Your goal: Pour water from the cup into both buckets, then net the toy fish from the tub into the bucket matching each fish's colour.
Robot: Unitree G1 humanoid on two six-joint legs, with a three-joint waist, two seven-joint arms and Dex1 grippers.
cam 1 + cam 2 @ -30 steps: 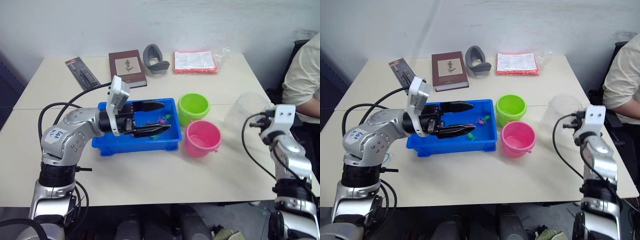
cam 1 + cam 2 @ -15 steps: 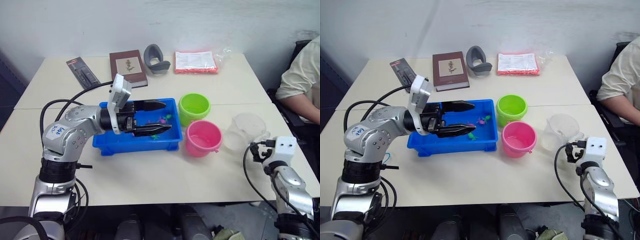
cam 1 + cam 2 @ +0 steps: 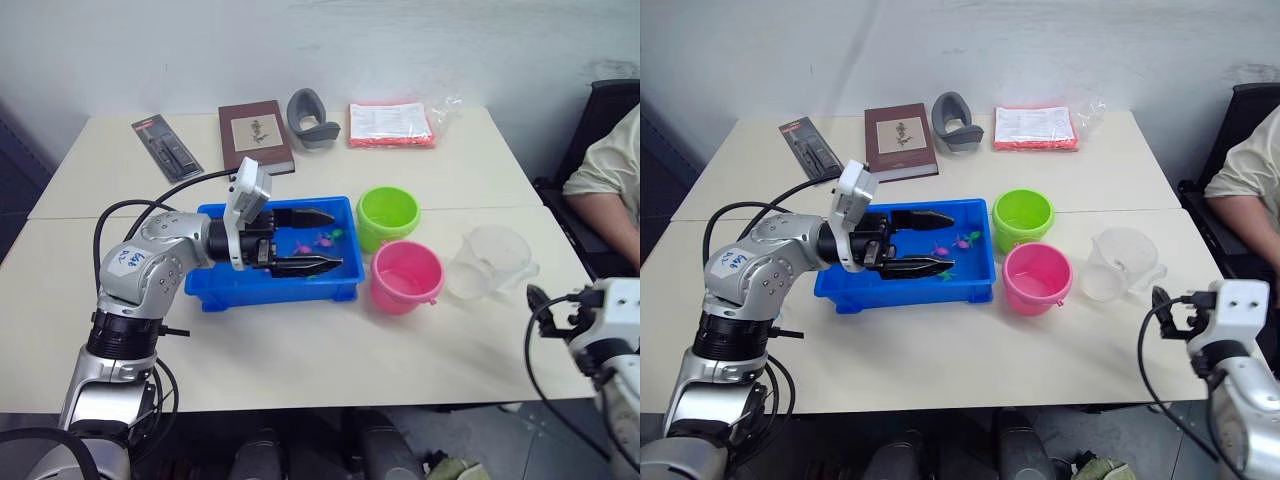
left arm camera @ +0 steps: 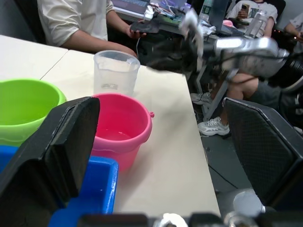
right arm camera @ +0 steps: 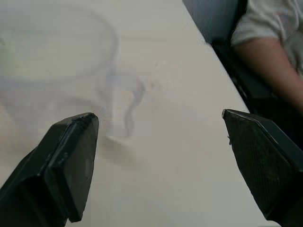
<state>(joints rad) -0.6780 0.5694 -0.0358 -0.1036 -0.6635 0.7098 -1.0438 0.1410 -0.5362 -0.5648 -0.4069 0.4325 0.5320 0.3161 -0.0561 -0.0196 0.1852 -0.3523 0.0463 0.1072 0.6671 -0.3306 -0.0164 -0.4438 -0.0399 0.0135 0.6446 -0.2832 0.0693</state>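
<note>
Pouring step judged complete. Clear colourless plastic measuring jug (image 3: 490,262) upright on pale tabletop (image 3: 300,340), just right of bright pink round plastic pail (image 3: 406,276); water visible in pail bottom in left wrist view. Lime green round plastic pail (image 3: 387,216) directly behind pink one, touching or nearly so; contents not readable.

Right gripper (image 5: 165,161) released, fingers spread wide, nothing between them, near jug handle but apart from it.

Left gripper (image 3: 318,240) spread wide, holding nothing, hovering over shallow rectangular bright blue plastic tray (image 3: 250,290). Tiny green and magenta plastic fish (image 3: 322,238) clustered at tray's right end, well below the left gripper's fingertips.

Netting step judged next, not begun. Blue-hooped hand net not found on table. Next move calls for locating and grasping net handle, then scooping one fish and carrying to pail of matching colour.
</note>
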